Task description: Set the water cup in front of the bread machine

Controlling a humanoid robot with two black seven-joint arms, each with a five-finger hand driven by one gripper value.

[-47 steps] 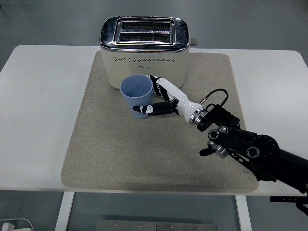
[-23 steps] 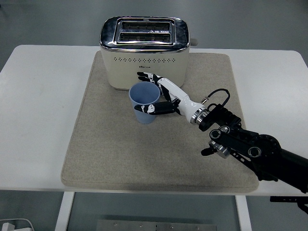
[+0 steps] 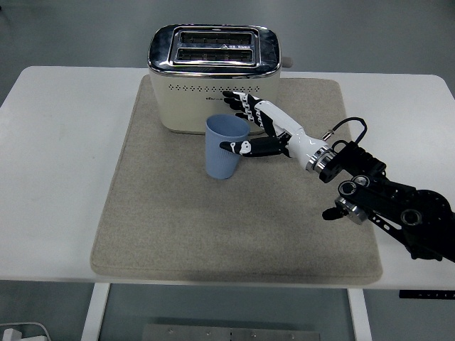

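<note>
The light blue water cup leans to the right on the beige mat, just in front of the cream bread machine with its chrome top. My right hand is at the cup's right side. Its fingers are spread behind and above the rim, apart from the cup. The thumb lies against the cup's front right wall. The right arm reaches in from the right edge. My left arm is out of view.
The mat covers the middle of the white table. The bread machine has a side lever on its right. A cable loop sticks up from my right wrist.
The cup went from leaning left to leaning right, and shifted slightly right. My right hand rose a little and the arm drew back to the right.
</note>
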